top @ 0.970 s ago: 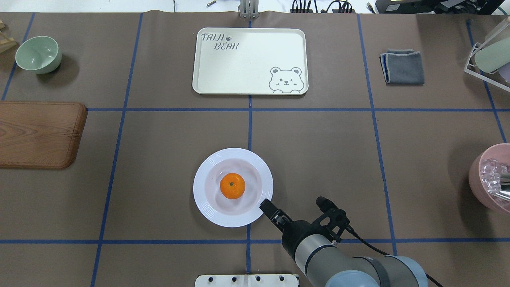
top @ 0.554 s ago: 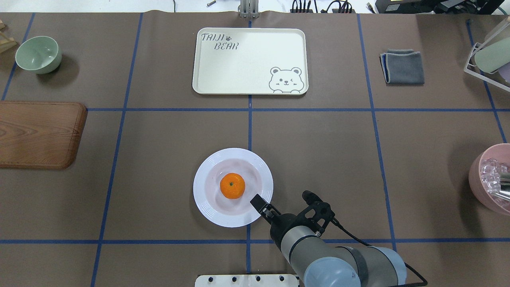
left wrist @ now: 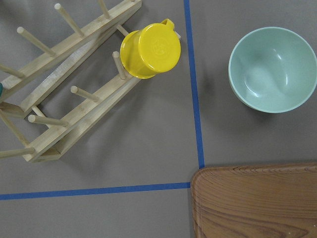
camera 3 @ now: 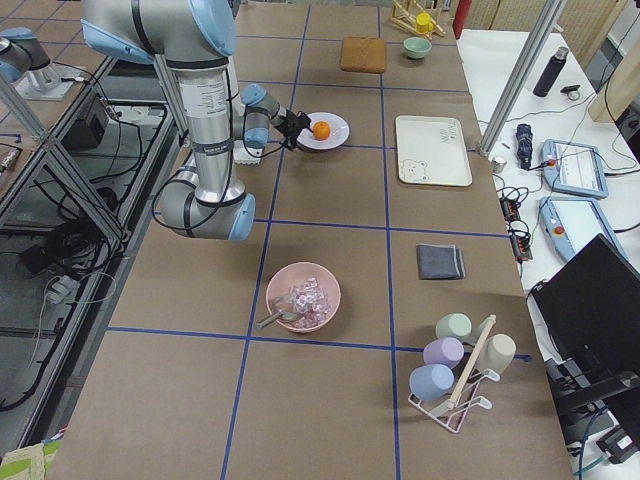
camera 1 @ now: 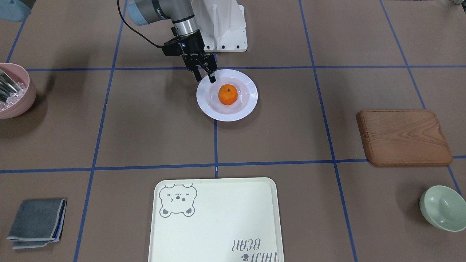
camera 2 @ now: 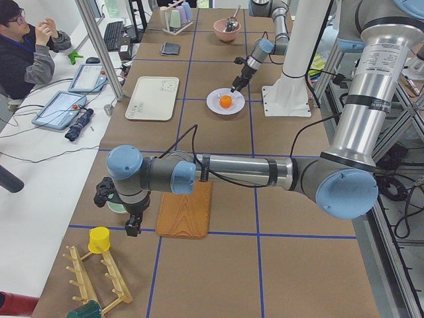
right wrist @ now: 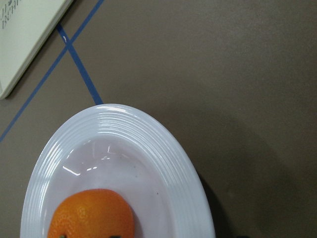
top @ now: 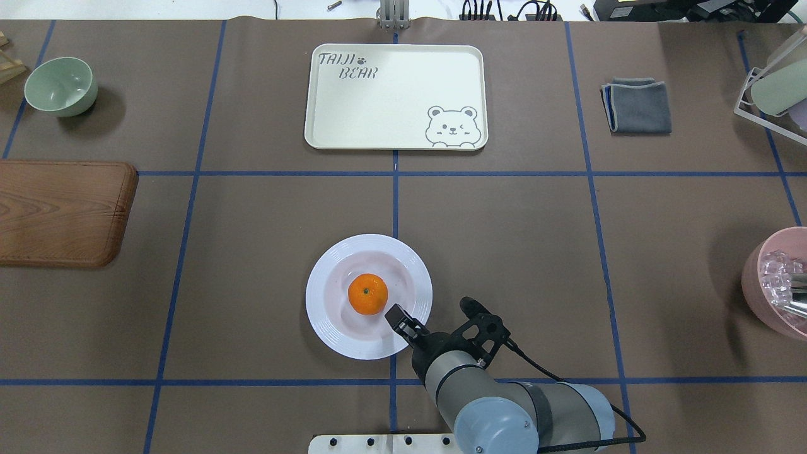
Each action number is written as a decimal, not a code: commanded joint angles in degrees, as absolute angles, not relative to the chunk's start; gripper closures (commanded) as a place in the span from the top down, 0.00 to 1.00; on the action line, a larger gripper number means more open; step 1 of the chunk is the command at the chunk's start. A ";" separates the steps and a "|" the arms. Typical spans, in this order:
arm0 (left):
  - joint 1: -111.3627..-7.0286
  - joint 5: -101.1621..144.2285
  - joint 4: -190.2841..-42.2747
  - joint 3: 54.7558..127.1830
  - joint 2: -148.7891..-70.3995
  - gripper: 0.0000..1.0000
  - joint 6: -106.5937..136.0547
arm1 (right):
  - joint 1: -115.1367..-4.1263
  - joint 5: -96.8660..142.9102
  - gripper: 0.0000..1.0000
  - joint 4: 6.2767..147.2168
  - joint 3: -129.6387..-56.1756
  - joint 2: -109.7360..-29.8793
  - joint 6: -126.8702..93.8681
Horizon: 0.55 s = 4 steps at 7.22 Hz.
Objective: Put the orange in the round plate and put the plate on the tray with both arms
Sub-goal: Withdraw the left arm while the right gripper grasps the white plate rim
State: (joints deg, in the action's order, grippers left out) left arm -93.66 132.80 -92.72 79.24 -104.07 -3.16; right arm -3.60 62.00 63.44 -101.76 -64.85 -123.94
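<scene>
The right gripper sets its spread jaws astride the near-right rim of the round plate – the orange inside – while the left gripper's jaws are empty, though I cannot tell whether they are open or closed.

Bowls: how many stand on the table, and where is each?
2. A green bowl sits far left, beyond the wooden board; a pink bowl with ice stands at the right edge. None looks hidden.

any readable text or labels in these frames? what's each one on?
"TAIJI BEAR", grey, with a paw print after the first word: on the tray; it reads upside down in the front-facing view.
Lettering on the right arm: too small to read.
No other text shows.
</scene>
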 commanded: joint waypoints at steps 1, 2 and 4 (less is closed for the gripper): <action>-93.60 132.80 -92.72 79.36 -103.89 0.98 -3.16 | -3.69 61.79 0.64 63.37 -100.29 -64.16 -123.93; -93.60 132.80 -92.72 79.45 -103.97 0.98 -3.16 | -3.69 61.79 0.64 63.46 -100.28 -64.16 -124.01; -93.60 132.80 -92.72 79.54 -103.89 0.98 -3.08 | -3.87 61.79 0.31 63.37 -100.28 -63.90 -124.19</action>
State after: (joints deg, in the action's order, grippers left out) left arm -93.61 132.80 -92.73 79.49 -103.91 -3.14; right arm -3.81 61.79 63.39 -100.32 -64.06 -124.09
